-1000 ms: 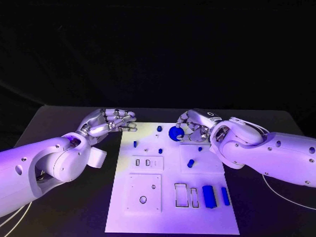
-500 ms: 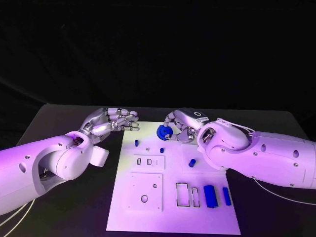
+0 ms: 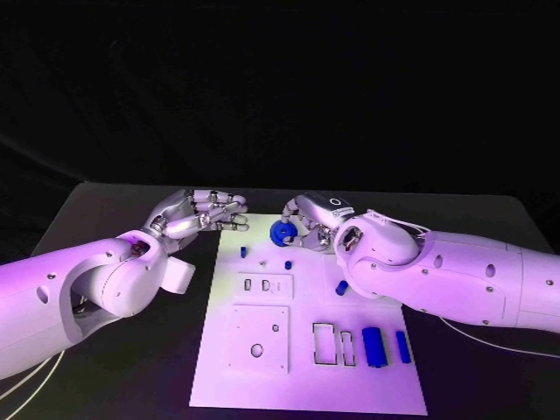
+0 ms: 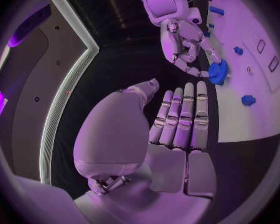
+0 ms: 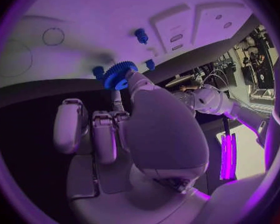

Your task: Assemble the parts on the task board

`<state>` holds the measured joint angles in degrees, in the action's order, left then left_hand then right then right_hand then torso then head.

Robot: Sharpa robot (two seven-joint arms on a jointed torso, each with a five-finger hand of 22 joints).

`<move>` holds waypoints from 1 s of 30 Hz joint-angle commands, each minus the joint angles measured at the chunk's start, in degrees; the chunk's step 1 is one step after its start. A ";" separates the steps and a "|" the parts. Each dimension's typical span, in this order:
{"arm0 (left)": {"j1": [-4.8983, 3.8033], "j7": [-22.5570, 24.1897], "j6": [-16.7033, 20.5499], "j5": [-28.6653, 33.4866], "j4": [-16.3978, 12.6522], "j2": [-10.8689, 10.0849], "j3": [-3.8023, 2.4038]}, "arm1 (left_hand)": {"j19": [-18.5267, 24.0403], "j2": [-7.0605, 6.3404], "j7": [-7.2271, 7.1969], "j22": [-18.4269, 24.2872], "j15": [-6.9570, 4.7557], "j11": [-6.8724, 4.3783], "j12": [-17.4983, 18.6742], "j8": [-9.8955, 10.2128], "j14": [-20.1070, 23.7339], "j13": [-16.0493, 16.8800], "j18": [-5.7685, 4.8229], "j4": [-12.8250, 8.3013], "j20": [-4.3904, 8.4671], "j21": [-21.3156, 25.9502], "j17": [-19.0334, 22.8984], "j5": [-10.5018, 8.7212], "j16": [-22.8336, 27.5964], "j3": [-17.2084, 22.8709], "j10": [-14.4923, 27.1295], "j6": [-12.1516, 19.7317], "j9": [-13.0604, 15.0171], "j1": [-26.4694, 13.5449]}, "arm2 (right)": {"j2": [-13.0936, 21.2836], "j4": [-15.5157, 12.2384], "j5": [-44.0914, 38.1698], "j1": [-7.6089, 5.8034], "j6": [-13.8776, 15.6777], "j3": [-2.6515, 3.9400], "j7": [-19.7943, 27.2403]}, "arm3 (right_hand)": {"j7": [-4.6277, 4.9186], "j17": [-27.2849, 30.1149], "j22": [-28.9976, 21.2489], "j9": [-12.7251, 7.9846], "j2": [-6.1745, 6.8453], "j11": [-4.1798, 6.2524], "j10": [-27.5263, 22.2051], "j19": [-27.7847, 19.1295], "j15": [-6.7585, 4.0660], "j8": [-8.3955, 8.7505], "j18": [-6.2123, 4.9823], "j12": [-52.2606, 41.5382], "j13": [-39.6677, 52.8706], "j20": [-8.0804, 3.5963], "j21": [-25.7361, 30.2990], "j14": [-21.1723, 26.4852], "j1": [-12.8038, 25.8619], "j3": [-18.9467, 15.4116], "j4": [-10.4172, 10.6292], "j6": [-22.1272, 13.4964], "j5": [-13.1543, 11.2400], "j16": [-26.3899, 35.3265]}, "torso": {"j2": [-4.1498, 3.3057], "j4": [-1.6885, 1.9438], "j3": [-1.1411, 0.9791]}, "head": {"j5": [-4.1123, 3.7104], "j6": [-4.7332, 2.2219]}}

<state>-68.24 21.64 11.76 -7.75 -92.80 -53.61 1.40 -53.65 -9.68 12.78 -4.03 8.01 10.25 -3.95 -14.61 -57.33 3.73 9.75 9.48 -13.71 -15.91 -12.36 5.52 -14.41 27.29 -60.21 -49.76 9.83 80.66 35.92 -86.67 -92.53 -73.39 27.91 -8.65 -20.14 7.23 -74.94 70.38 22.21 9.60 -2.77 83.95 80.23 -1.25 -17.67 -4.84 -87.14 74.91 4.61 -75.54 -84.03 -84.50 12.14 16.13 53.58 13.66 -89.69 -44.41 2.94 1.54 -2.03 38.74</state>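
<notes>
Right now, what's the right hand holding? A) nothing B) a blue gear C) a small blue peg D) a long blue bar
B: the right hand pinches a blue gear at its fingertips over the far end of the task board; the teeth on its rim show in the right wrist view. The left hand holds nothing.

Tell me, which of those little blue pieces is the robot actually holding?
The round toothed blue gear, gripped by the right hand at the task board's far end. The other blue pieces lie untouched on the board.
</notes>
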 commanded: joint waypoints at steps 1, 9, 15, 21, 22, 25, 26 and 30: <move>-0.05 0.20 -1.05 0.18 -0.11 0.16 -0.05 | 0.34 -0.13 0.91 0.06 -0.19 0.21 0.34 0.19 0.39 0.04 0.71 -0.16 -0.03 0.35 -0.08 -0.26 0.24 0.22 0.32 0.32 -0.02 -0.43 | -0.69 0.88 -1.27 0.28 -0.83 -0.08 -0.54 | -0.04 -14.50 0.05 0.04 -0.21 0.28 4.31 0.23 -0.23 -0.22 0.44 -0.35 12.67 0.00 -0.07 -5.85 -0.36 0.35 0.00 0.29 0.16 -0.17 | -0.02 -0.10 -0.06 | 0.19 0.16; -0.06 0.14 -1.07 0.16 -0.20 0.07 -0.05 | 0.34 -0.13 0.91 0.06 -0.19 0.21 0.34 0.19 0.39 0.04 0.71 -0.16 -0.03 0.35 -0.08 -0.26 0.24 0.22 0.32 0.32 -0.02 -0.43 | -1.62 2.64 -0.76 0.99 -1.57 -0.20 -0.49 | -0.01 -14.53 0.01 0.01 -0.17 0.27 4.29 0.20 -0.22 -0.12 0.43 -0.32 12.64 -0.01 -0.03 -5.86 -0.23 0.51 0.07 0.34 0.15 -0.17 | 0.00 -0.04 -0.10 | 0.35 0.38; -0.06 0.12 -1.08 0.16 -0.21 0.04 -0.05 | 0.34 -0.13 0.91 0.06 -0.19 0.21 0.34 0.19 0.39 0.04 0.71 -0.16 -0.03 0.35 -0.08 -0.26 0.24 0.22 0.32 0.32 -0.02 -0.43 | -1.98 3.30 -0.53 1.17 -1.89 -0.21 -0.37 | -0.01 -14.53 0.01 0.01 -0.17 0.27 4.29 0.20 -0.22 -0.12 0.43 -0.32 12.64 -0.01 -0.03 -5.86 -0.23 0.51 0.07 0.34 0.15 -0.17 | -0.01 -0.15 -0.11 | 0.46 0.49; -0.06 0.10 -1.16 0.15 -0.21 0.08 -0.05 | 0.47 -0.09 0.94 0.09 -0.13 0.25 0.32 0.25 0.53 0.04 0.72 -0.31 -0.10 0.49 -0.17 -0.26 0.44 0.30 0.48 0.42 0.00 -0.44 | -2.56 3.94 0.20 1.43 -1.66 -0.22 0.33 | 0.40 -14.37 -0.40 -0.37 0.71 -0.04 4.04 -0.09 0.01 1.05 0.34 0.04 12.33 0.10 0.40 -5.82 0.83 1.20 0.24 -0.43 0.08 -0.13 | 0.02 -0.13 -0.12 | 0.40 0.49; -0.06 0.09 -1.16 0.15 -0.21 0.08 -0.05 | 0.47 -0.09 0.94 0.09 -0.13 0.25 0.32 0.25 0.53 0.04 0.72 -0.31 -0.10 0.49 -0.17 -0.26 0.44 0.30 0.48 0.42 0.00 -0.44 | -2.64 4.05 0.37 1.46 -1.55 -0.22 0.50 | 0.57 -14.34 -0.46 -0.48 0.99 -0.20 3.95 -0.15 0.14 1.42 0.33 0.15 12.23 0.19 0.48 -5.82 1.14 1.33 0.25 -0.78 0.06 -0.13 | 0.01 -0.12 -0.10 | 0.41 0.54; -0.06 0.06 -1.16 0.15 -0.21 0.06 -0.05 | 0.47 -0.09 0.94 0.09 -0.13 0.25 0.32 0.25 0.53 0.04 0.72 -0.31 -0.10 0.49 -0.17 -0.26 0.44 0.30 0.48 0.42 0.00 -0.44 | -2.86 4.32 0.89 1.54 -1.16 -0.22 1.03 | 0.97 -14.26 -0.55 -0.70 1.68 -0.57 3.78 -0.25 0.46 2.26 0.31 0.36 12.04 0.45 0.64 -5.80 2.22 1.24 0.34 -1.66 0.00 -0.11 | 0.03 -0.10 -0.09 | 0.50 0.59; -0.06 0.05 -1.16 0.15 -0.22 0.05 -0.05 | 0.47 -0.09 0.94 0.09 -0.13 0.25 0.32 0.25 0.53 0.04 0.72 -0.31 -0.10 0.49 -0.17 -0.26 0.44 0.30 0.48 0.42 0.00 -0.44 | -2.90 4.37 1.02 1.55 -1.00 -0.22 1.20 | 1.04 -14.28 -0.61 -0.73 1.78 -0.64 3.74 -0.29 0.52 2.41 0.29 0.41 11.99 0.51 0.70 -5.80 2.42 1.22 0.35 -1.81 0.00 -0.11 | 0.02 -0.09 -0.07 | 0.48 0.64; -0.06 -0.01 -1.16 0.15 -0.21 0.01 -0.05 | 0.47 -0.09 0.94 0.09 -0.13 0.25 0.32 0.25 0.53 0.04 0.72 -0.31 -0.10 0.49 -0.17 -0.26 0.44 0.30 0.48 0.42 0.00 -0.44 | -2.96 4.39 1.40 1.59 -0.17 -0.22 1.70 | 1.38 -14.26 -0.68 -0.84 2.10 -0.98 3.57 -0.38 0.84 3.19 0.25 0.62 11.81 0.83 0.87 -5.80 3.69 0.95 0.46 -2.72 -0.02 -0.11 | 0.01 -0.11 -0.06 | 0.57 0.64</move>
<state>-68.25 21.46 11.65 -7.75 -92.86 -53.66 1.40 -53.65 -9.68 12.78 -3.99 7.79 10.46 -3.95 -14.61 -57.11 3.72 9.75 9.32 -13.71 -15.63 -12.48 5.52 -14.17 27.45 -60.00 -49.76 9.83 80.66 33.04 -82.28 -91.61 -71.85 27.19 -8.86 -19.55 8.58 -74.92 69.78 21.42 11.59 -3.31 84.05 79.80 -0.71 -14.78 -4.84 -86.91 74.95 5.03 -74.86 -83.92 -81.39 13.45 16.54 51.18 13.77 -89.69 -44.40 2.83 1.46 -1.55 39.39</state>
